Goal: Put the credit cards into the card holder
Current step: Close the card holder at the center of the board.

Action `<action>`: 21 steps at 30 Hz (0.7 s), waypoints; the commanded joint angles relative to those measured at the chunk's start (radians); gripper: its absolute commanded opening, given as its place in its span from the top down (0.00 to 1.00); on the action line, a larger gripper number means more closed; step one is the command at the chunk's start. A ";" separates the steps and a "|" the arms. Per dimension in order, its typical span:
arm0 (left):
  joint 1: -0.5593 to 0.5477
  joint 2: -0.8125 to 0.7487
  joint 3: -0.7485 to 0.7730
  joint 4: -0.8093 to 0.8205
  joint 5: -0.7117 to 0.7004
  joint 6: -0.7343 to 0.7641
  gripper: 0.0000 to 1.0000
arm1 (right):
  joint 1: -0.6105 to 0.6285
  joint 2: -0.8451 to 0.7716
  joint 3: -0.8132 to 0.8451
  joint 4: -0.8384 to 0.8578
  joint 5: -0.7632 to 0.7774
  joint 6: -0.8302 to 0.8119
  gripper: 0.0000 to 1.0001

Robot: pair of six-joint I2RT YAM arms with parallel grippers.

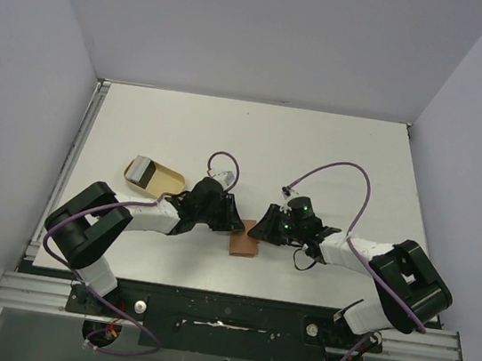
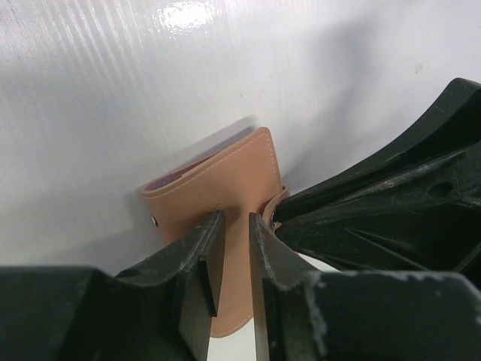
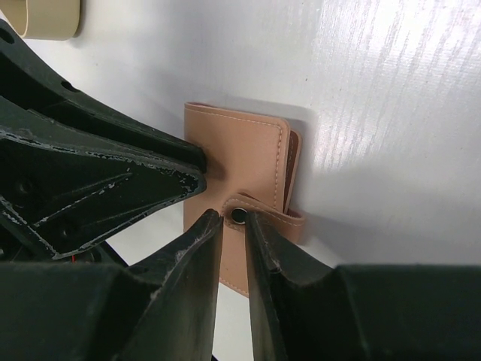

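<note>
The reddish-brown card holder (image 1: 245, 241) lies folded on the table between both arms. It also shows in the left wrist view (image 2: 214, 188) and the right wrist view (image 3: 239, 150). My left gripper (image 1: 235, 226) is nearly shut, with only a slit between the fingers, and its tips rest on the holder's cover (image 2: 236, 226). My right gripper (image 1: 261, 228) is also nearly shut, its tips (image 3: 234, 219) at the snap of the closing tab (image 3: 239, 216), which wraps round the holder's edge. No loose credit card shows near the holder.
The larger pale tan case (image 1: 155, 178) lies open at the left with a grey-white card-like piece (image 1: 141, 169) in its end; its edge shows in the right wrist view (image 3: 49, 15). The two grippers stand close together over the holder.
</note>
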 commanded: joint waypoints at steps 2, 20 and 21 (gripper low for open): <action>-0.005 -0.021 -0.017 0.020 -0.012 0.002 0.81 | 0.029 0.002 0.028 0.016 0.010 -0.001 0.79; -0.005 -0.076 -0.010 0.015 -0.020 -0.027 0.80 | 0.062 0.028 0.110 -0.178 0.126 -0.055 0.83; -0.006 -0.086 -0.009 0.013 -0.025 -0.035 0.80 | 0.069 0.030 0.119 -0.195 0.142 -0.059 0.83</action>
